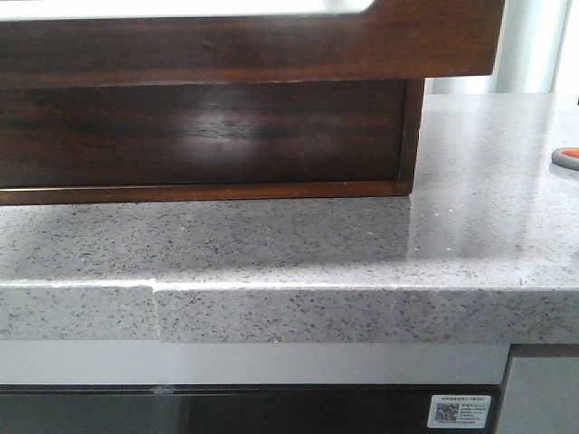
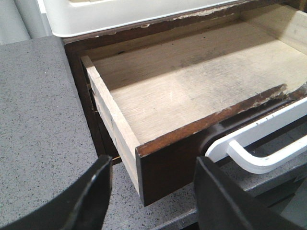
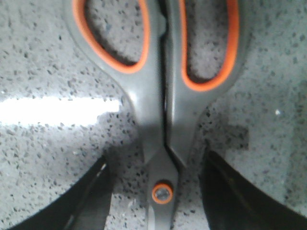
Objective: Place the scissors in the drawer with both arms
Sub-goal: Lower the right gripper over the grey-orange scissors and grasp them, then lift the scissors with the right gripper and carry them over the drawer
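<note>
The scissors (image 3: 160,120) lie flat on the speckled counter, with grey handles lined in orange and an orange-ringed pivot. My right gripper (image 3: 157,194) is open, one finger on each side of the pivot and neither touching it. In the front view only a grey and orange handle tip (image 1: 566,155) shows at the far right edge. The dark brown drawer (image 1: 271,50) is pulled out. Its pale wooden inside (image 2: 192,81) is empty. My left gripper (image 2: 153,191) is open just in front of the drawer's front corner, holding nothing.
A dark cabinet body (image 1: 199,136) sits under the pulled-out drawer on the grey speckled counter (image 1: 298,244). A white tray (image 2: 120,14) rests on top of the cabinet. A white curved handle (image 2: 261,143) lies beside the drawer front. The counter's front edge (image 1: 298,312) is close.
</note>
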`<state>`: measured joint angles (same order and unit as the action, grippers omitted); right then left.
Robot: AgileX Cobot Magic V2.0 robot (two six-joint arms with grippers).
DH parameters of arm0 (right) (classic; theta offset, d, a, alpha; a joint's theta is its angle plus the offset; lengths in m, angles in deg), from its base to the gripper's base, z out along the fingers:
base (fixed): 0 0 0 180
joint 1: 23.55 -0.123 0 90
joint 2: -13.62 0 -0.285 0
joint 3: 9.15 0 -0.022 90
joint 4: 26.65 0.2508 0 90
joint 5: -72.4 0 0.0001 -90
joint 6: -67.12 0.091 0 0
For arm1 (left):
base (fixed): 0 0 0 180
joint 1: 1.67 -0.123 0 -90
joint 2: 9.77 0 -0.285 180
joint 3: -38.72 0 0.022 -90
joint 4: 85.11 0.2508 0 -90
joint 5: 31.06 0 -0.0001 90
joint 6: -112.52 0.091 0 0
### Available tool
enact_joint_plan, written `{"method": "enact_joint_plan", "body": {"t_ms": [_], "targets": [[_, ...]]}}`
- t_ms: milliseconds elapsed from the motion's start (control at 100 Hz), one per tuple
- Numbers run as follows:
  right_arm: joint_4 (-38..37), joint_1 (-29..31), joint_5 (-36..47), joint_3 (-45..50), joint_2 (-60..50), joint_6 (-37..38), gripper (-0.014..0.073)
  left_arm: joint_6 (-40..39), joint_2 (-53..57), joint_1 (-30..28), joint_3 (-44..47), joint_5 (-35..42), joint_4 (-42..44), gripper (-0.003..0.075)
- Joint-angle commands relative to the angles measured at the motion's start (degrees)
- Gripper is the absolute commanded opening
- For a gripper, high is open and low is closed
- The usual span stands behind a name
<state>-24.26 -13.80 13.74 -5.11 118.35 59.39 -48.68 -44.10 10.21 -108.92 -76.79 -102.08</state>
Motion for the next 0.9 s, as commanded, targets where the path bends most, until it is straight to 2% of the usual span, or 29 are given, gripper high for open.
{"method": "enact_joint_plan", "body": {"t_ms": [0, 270, 740, 890], "targets": [[0.1, 0.3, -0.9, -1.4, -2.0, -0.4, 0.0323, -0.5, -0.9, 0.3, -1.9, 4.3, -1.0, 0.0367], [0.1, 0.3, -2.2, -1.4, -2.0, -0.4, 0.0311, -0.5, -0.9, 0.3, -1.9, 4.3, -1.0, 0.0367], [0.1, 0.3, -3.5, -1.4, -2.0, -0.4, 0.0008, -0.5, -0.9, 0.3, -1.9, 4.3, -1.0, 0.0367], [0.1, 0.3, -3.5, -1.4, -2.2, -0.5, -0.0053, -0.5, -0.9, 0.3, -1.9, 4.3, -1.0, 0.0367]]}}
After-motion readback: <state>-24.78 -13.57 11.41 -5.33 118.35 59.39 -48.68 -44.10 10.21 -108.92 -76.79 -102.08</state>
